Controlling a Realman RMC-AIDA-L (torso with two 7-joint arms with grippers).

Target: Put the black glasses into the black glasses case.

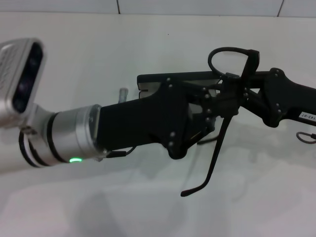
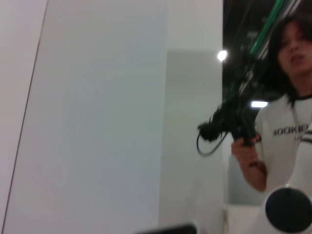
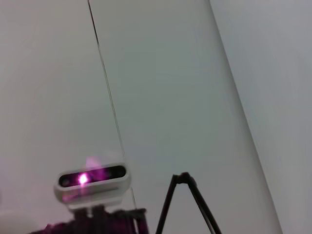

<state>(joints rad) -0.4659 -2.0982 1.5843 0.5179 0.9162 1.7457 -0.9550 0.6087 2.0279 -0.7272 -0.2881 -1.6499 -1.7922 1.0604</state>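
Note:
The black glasses hang in the air at mid-table. One lens loop points up and one temple arm dangles down toward the table. My right gripper reaches in from the right and is shut on their frame. The right wrist view shows one temple arm and the lens frame meeting in a peak. The black glasses case appears as a flat dark slab just behind my left gripper. That gripper reaches in from the left, hides most of the case, and meets the right gripper at the glasses.
The white table spreads all round, with a tiled wall at the back. A small grey piece sticks out by the case's left end. In the left wrist view a person holds a black device beyond the table.

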